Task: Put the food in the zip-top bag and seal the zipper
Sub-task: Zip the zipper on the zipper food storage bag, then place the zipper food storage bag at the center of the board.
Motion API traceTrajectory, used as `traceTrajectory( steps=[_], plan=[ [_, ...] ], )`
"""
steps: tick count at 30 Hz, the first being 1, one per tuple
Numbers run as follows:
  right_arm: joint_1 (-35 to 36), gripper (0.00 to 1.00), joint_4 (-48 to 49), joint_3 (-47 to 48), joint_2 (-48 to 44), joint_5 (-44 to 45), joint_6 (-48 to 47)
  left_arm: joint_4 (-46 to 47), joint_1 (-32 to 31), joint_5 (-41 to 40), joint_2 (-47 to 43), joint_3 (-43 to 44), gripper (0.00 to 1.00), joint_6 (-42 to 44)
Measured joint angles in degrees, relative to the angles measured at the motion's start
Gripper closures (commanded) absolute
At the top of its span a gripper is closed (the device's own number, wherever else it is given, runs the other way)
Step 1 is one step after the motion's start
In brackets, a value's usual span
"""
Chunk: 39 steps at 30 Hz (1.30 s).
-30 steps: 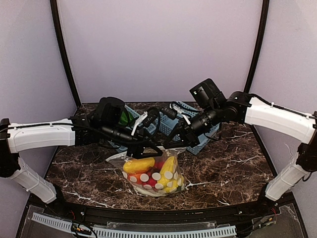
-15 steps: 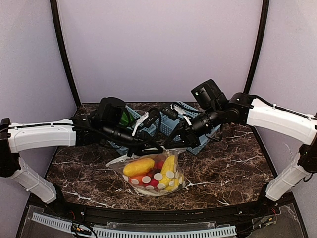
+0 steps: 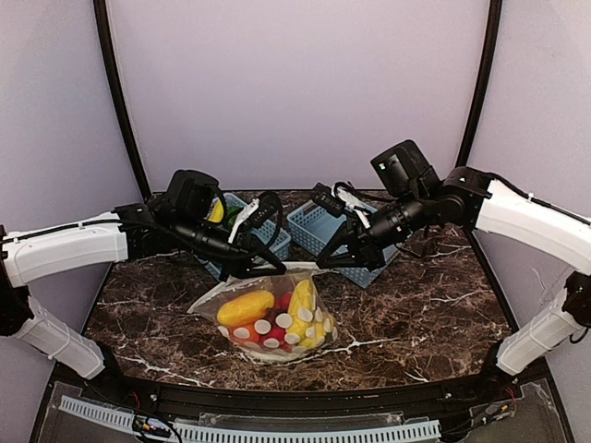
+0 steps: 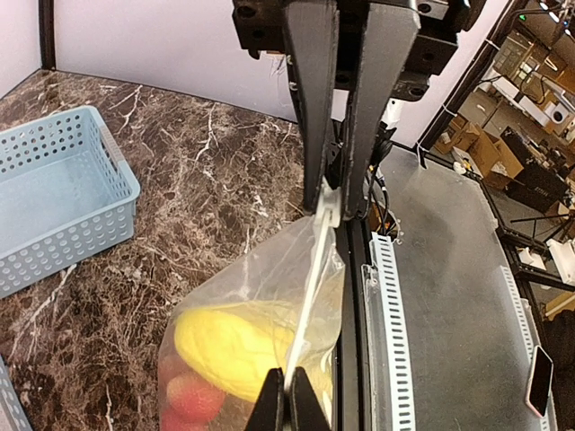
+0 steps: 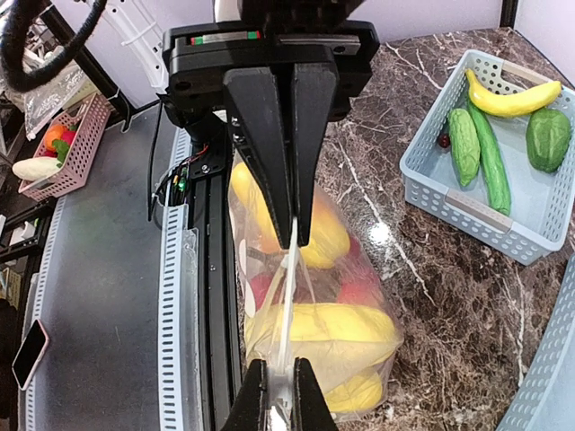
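Two sets of jaws are clenched on the zipper (image 4: 308, 296) of the zip-top bag (image 3: 277, 318), one at the right end, the other partway along. Your left gripper (image 4: 287, 397) pinches the strip partway along and your right gripper (image 5: 274, 397) pinches it at the bag's right corner, so the strip runs as a thin straight line between them. From the left wrist you see a small white piece right at the right gripper's tips; you cannot tell whether it is the slider tab, nor whether the mouth is sealed along its length. The bag hangs below that strip, held up between the two grippers, and its dotted belly appears to rest on the marble tabletop (image 3: 434, 309). Inside the bag you can make out a long yellow piece (image 3: 245, 307), a second yellow piece (image 3: 302, 300) upright beside it, and a red piece (image 4: 193, 395) lower down. Behind the bag stand two light-blue baskets (image 3: 319, 229), partly hidden by the arms. The basket behind the bag's left side holds a banana (image 5: 512, 97), two cucumbers (image 5: 490, 157) and a rounder green piece (image 5: 548, 135), all well apart from the bag.
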Motion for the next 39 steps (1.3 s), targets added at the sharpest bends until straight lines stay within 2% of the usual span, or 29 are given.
traceTrajectory(
  steps=[9,10,12,14,16,20,27,39],
  plan=[
    [0.07,1.00,-0.13,0.24,-0.70,-0.17,-0.52,-2.51,0.00,0.81,-0.72,1.49,0.99,2.01],
    [0.07,0.94,0.07,0.24,-0.70,-0.48,-0.35,-2.54,0.02,0.96,-0.72,1.49,0.99,1.99],
    [0.07,0.70,0.81,0.22,-0.70,-0.94,0.24,-2.54,0.09,1.36,-0.70,1.51,0.99,1.81],
    [-0.02,0.54,0.44,0.00,-0.98,-1.11,1.42,-3.21,0.33,1.44,-0.74,1.53,0.99,1.53],
    [-0.59,0.44,-0.52,-1.49,-2.80,-1.07,2.01,-4.90,1.77,1.03,-0.81,1.53,0.99,1.07],
    [-0.85,0.33,-0.04,-3.30,-6.25,1.40,4.68,-5.40,3.04,0.59,-0.81,1.53,0.99,-0.46],
    [-0.94,0.22,3.19,-7.58,-11.80,11.43,9.44,-5.01,2.99,-0.63,-0.76,1.51,0.99,-3.72],
    [-2.27,0.20,5.62,-11.47,-14.38,26.82,16.09,-4.55,3.58,-9.62,-0.31,1.40,0.99,-5.44]
  ],
)
